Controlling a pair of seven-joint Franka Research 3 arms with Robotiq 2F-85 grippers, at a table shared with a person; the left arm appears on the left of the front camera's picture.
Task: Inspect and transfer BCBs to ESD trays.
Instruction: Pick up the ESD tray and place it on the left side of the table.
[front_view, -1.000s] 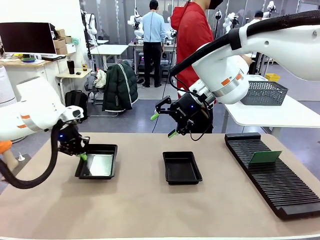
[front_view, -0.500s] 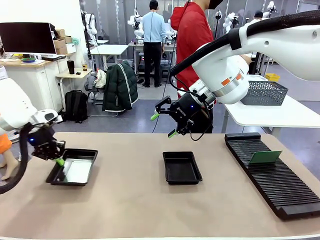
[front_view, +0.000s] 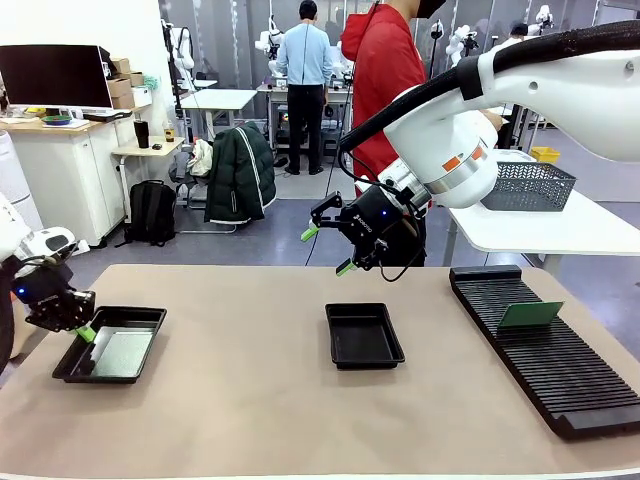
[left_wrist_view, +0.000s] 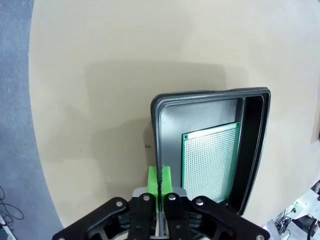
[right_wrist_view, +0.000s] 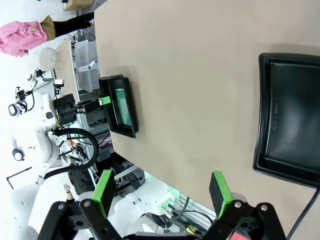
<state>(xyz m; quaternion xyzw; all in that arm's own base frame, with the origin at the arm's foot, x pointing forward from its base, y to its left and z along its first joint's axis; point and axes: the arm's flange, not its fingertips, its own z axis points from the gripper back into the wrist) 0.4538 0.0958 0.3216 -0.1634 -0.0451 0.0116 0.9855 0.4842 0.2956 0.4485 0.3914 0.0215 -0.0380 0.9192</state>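
My left gripper (front_view: 85, 333) is shut on the left rim of a black ESD tray (front_view: 145, 316) at the table's far left. A green BCB (front_view: 122, 353) lies flat on that tray's floor. In the left wrist view the green fingertips (left_wrist_view: 160, 177) pinch the tray's rim (left_wrist_view: 210, 96), with the BCB (left_wrist_view: 210, 160) just beyond them. A second ESD tray (front_view: 364, 335) sits bare at the table's middle. My right gripper (front_view: 328, 250) hangs open above and behind it, holding nothing. In the right wrist view the right gripper (right_wrist_view: 162, 186) spreads wide over the table, with the bare tray (right_wrist_view: 290, 125) to one side.
A long black slotted rack (front_view: 550, 350) lies at the right with one green board (front_view: 530, 315) standing in it. A grey wire basket (front_view: 527, 185) sits on a white side table. A person in a red top stands at the far edge.
My left gripper has dragged the tray with its board leftward across the table, close to the left edge. The right arm has stayed still.
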